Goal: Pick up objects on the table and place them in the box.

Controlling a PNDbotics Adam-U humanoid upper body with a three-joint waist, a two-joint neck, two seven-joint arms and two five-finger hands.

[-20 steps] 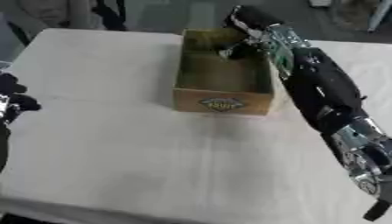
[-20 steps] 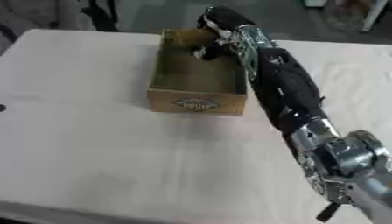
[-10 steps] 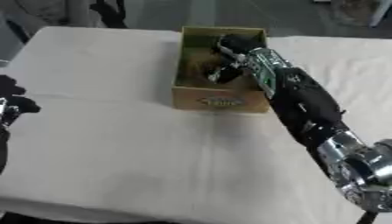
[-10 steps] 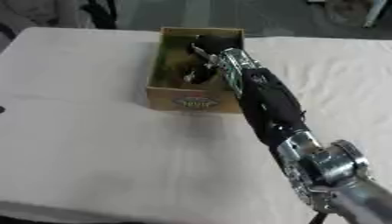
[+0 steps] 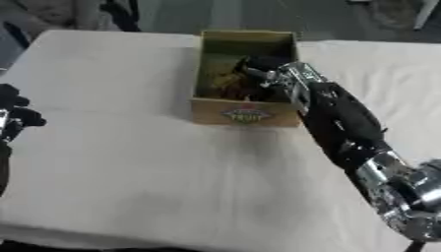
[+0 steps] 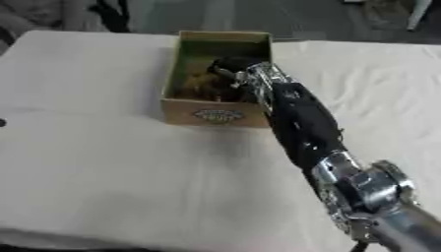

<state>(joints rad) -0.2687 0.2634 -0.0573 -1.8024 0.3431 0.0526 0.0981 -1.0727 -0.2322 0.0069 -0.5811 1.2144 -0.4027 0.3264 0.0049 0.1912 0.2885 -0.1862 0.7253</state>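
Observation:
An open cardboard box (image 5: 245, 112) with a printed label on its front wall stands at the far middle of the white table (image 5: 120, 157). Dark and yellowish things (image 5: 226, 84) lie inside it; I cannot make them out. My right arm reaches from the lower right over the box's right wall, and my right hand (image 5: 262, 67) is down inside the box above those things. Whether it holds anything is hidden. My left hand (image 5: 14, 112), black, rests at the left edge of the left eye view, far from the box.
The white cloth (image 6: 103, 177) covers the table around the box, with no loose object showing on it. Dark floor and chair legs (image 5: 120, 12) lie beyond the far edge.
My right hand has moved from the box's far right corner toward the box's middle and lower into it. The whole picture has shifted a little. The left hand stays put.

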